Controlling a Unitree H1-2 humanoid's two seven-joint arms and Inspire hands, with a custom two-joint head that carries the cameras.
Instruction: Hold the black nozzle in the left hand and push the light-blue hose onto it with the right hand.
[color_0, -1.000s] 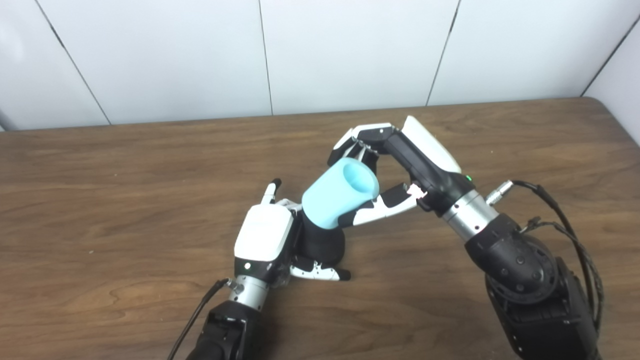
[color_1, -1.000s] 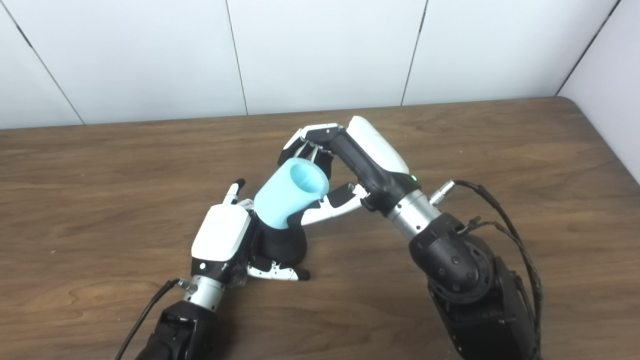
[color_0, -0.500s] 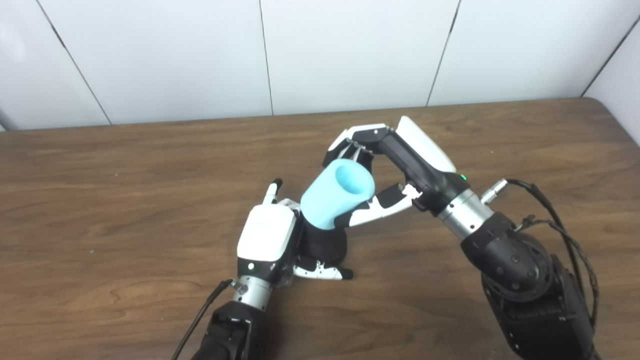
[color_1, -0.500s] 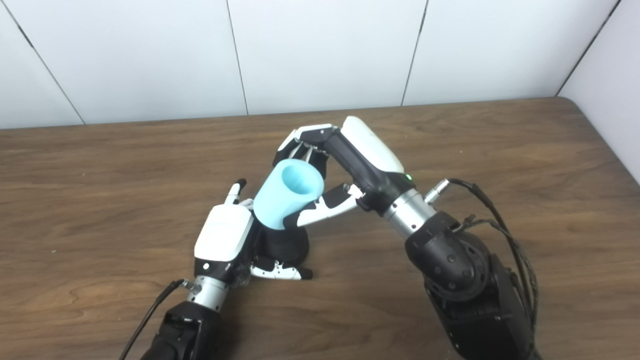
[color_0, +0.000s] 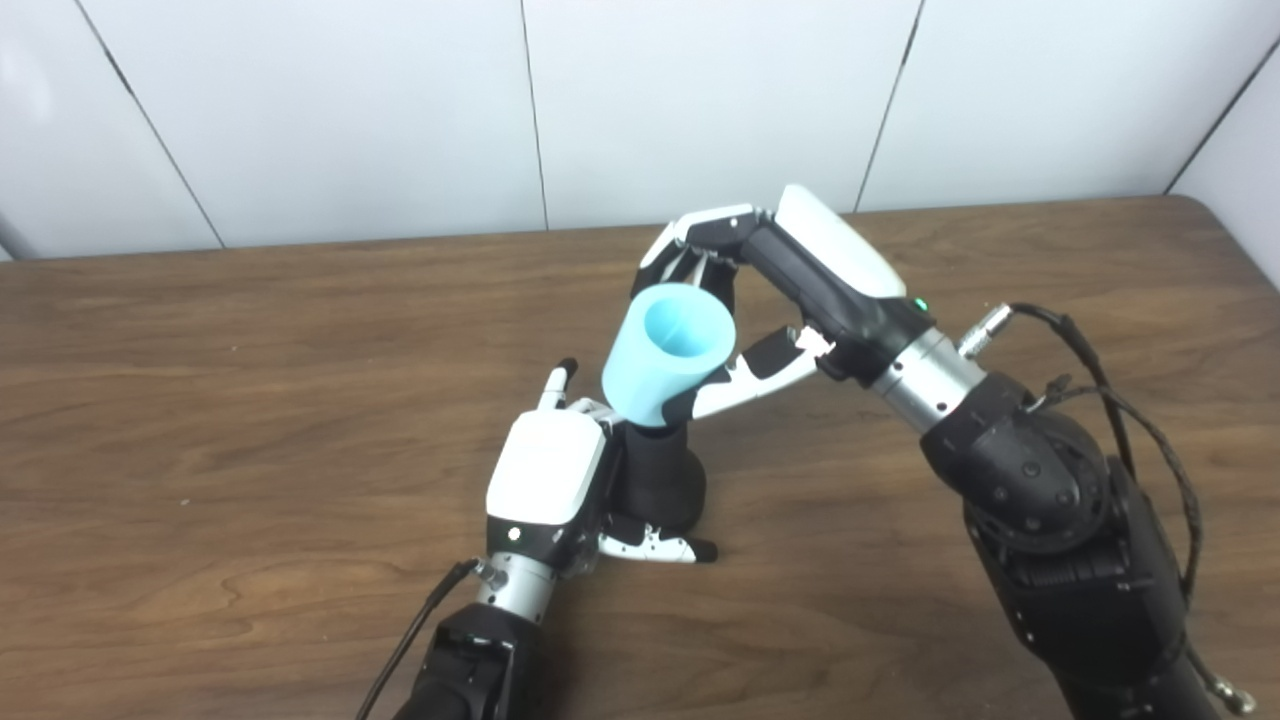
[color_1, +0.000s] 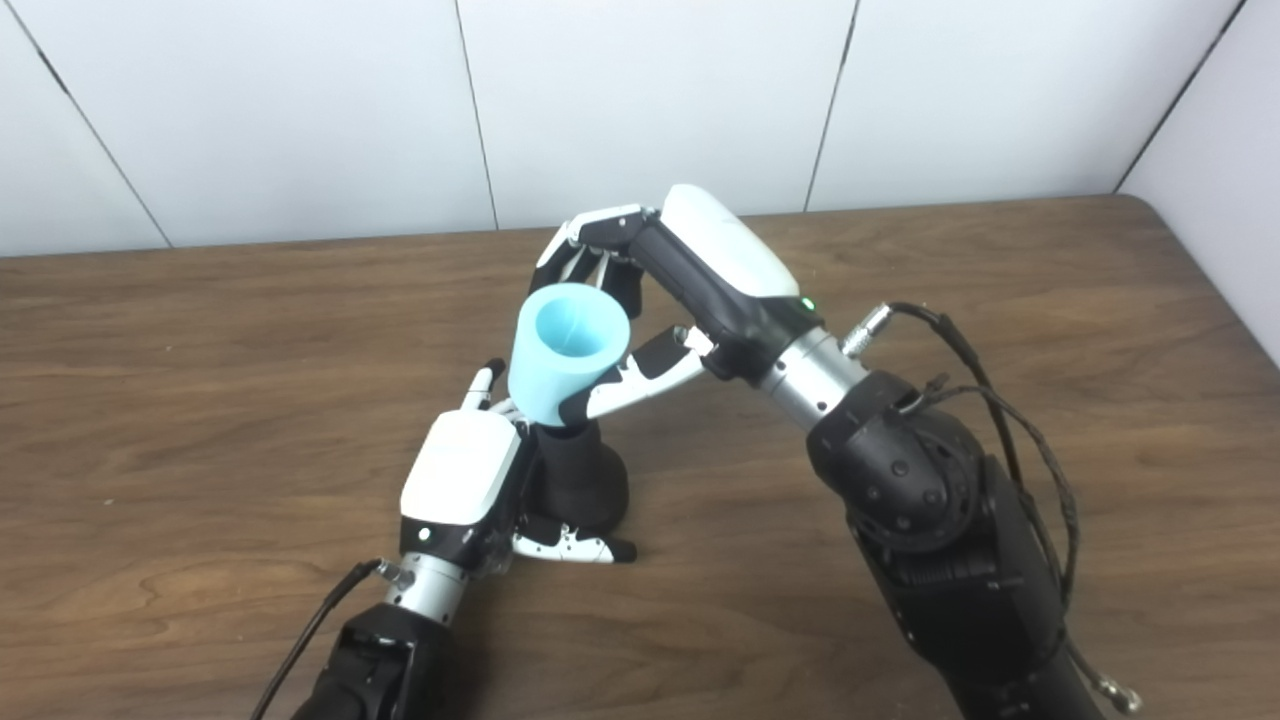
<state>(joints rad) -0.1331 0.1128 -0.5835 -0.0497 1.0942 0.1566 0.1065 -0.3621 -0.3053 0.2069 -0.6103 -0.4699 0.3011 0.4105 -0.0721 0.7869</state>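
L hand (color_0: 548, 478) is gripping the black nozzle (color_0: 658, 482) near table (color_0: 200, 400) centre, fingers wrapped round its base, nozzle standing on the wood w/ neck pointing up. R hand (color_0: 790, 270) is clamping the light-blue hose (color_0: 668, 352) between thumb and fingers — hose tilted, open mouth facing up, lower end sitting on the nozzle's neck. How deep it's seated: can't tell.

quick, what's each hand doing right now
Left hand: shut on the black nozzle.
Right hand: shut on the light-blue hose, whose lower end meets the nozzle's top.
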